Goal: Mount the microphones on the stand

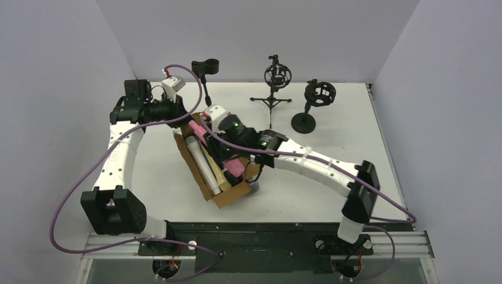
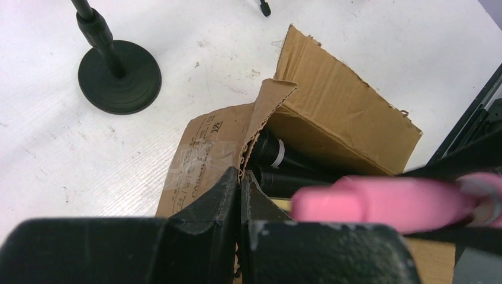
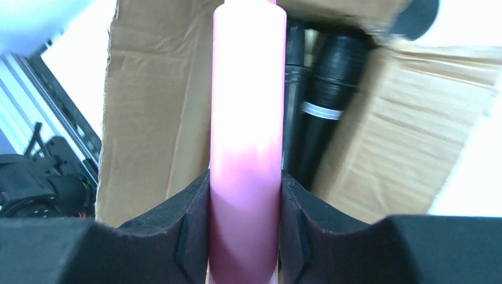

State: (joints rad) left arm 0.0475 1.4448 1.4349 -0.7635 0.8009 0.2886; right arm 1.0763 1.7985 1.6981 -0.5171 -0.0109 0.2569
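Observation:
A pink microphone (image 3: pixel 247 118) is clamped between my right gripper's (image 3: pixel 245 207) fingers and held over the open brown cardboard box (image 1: pixel 228 192). In the top view the pink microphone (image 1: pixel 237 167) lies slanted across the box under my right gripper (image 1: pixel 216 147). A white microphone (image 1: pixel 201 163) lies in the box, and black microphones (image 3: pixel 328 94) lie deeper inside. My left gripper (image 2: pixel 241 186) is shut on the edge of a box flap (image 2: pixel 260 112), at the box's far corner (image 1: pixel 180 111). Three black stands are at the back: a clip stand (image 1: pixel 205 66), a tripod (image 1: pixel 277 76) and a round-base stand (image 1: pixel 319 92).
The clip stand's round base (image 2: pixel 119 76) sits just beyond the box in the left wrist view. Grey walls close in the table on the left, back and right. A metal rail (image 1: pixel 254 242) with the arm bases runs along the near edge.

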